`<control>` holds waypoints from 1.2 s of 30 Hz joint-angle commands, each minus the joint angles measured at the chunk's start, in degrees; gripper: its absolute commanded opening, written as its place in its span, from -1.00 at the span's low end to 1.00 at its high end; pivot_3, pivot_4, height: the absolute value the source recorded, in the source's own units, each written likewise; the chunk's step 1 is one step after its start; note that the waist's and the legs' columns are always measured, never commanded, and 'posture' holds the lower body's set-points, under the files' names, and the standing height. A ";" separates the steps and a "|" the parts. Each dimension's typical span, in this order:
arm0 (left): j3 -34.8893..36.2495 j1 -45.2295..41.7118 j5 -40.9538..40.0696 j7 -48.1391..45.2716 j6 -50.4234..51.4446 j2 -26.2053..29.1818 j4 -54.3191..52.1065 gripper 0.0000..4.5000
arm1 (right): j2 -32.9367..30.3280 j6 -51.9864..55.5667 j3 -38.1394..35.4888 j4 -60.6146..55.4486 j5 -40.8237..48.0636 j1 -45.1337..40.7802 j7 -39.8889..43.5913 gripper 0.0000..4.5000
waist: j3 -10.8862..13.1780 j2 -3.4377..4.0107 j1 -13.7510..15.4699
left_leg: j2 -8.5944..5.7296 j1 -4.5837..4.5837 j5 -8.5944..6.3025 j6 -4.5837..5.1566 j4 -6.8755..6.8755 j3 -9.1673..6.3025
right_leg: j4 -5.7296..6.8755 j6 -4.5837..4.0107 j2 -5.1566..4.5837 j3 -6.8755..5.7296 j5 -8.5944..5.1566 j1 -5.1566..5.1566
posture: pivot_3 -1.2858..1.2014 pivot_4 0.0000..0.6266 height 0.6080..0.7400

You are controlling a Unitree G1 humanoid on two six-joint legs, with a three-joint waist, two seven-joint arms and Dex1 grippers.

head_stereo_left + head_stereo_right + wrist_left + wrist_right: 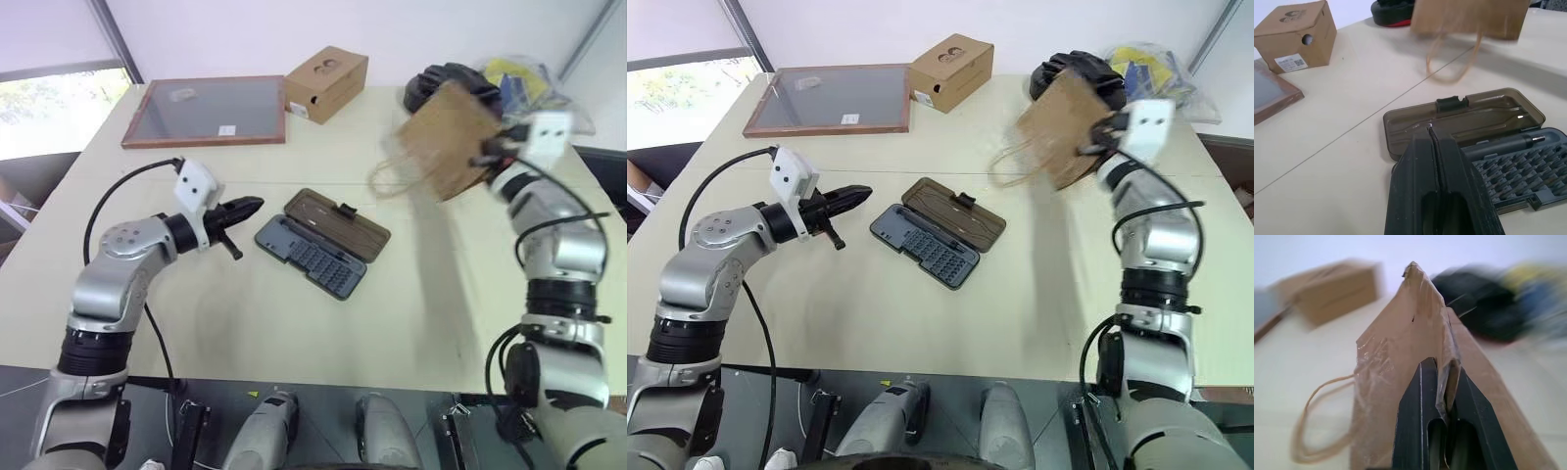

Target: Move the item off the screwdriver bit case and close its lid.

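Note:
The item, a tan kraft paper bag (446, 140) with twine handles, hangs in the air above the table's right side, held by my right gripper (1442, 382), which is shut on the bag's edge. The screwdriver bit case (323, 242) lies open in the middle of the table, its dark tray (311, 257) of bits toward me and the smoky-brown lid (338, 223) flat behind it. My left gripper (247, 207) is shut, hovering just left of the case and pointing at it; its fingers (1437, 191) rise in front of the lid (1464, 117) in the left wrist view.
A wood-framed grey board (208, 111) lies at the far left, a brown cardboard box (326, 83) beside it. A black object (441, 83) and a clear bag of coloured things (524, 83) sit at the far right, behind the lifted bag.

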 commanded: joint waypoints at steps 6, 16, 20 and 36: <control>-0.34 -1.46 1.27 -0.52 -2.38 -0.26 0.75 -1.00 | -6.06 -9.01 -7.31 12.86 -2.97 -2.12 -11.55 -0.99 | 0.00 0.00 -0.18 | 0.07 0.11 -0.02 0.04 -0.05 0.32 | 0.01 0.02 0.02 0.23 0.02 -0.01 | 0.03 -0.52 1.00; -0.69 -1.88 1.56 -0.63 -2.80 -0.09 1.20 -1.00 | -5.09 -8.65 -9.88 19.67 -0.69 -1.38 -15.80 -0.99 | 0.00 0.01 -0.53 | 0.21 0.33 -0.10 0.18 -0.12 0.66 | 0.01 0.03 0.13 0.54 0.05 0.02 | 0.03 -0.52 1.00; -0.86 -1.94 1.77 -0.37 -2.70 -0.25 1.15 -1.00 | -4.05 -6.27 -10.76 20.70 1.10 -1.56 -16.78 -0.99 | 0.00 0.01 -0.51 | 0.22 0.33 -0.10 0.18 -0.12 0.67 | 0.00 0.04 0.15 0.55 0.06 0.02 | 0.03 -0.52 1.00; -0.70 -1.81 1.98 -0.05 -3.21 -0.92 1.52 -1.00 | -9.44 -11.68 -10.50 11.80 -7.21 1.70 -34.16 0.97 | 0.01 0.03 -0.16 | 0.20 0.33 -0.11 0.19 -0.13 0.68 | -0.02 0.04 0.14 0.58 0.07 0.02 | 0.03 -0.52 1.00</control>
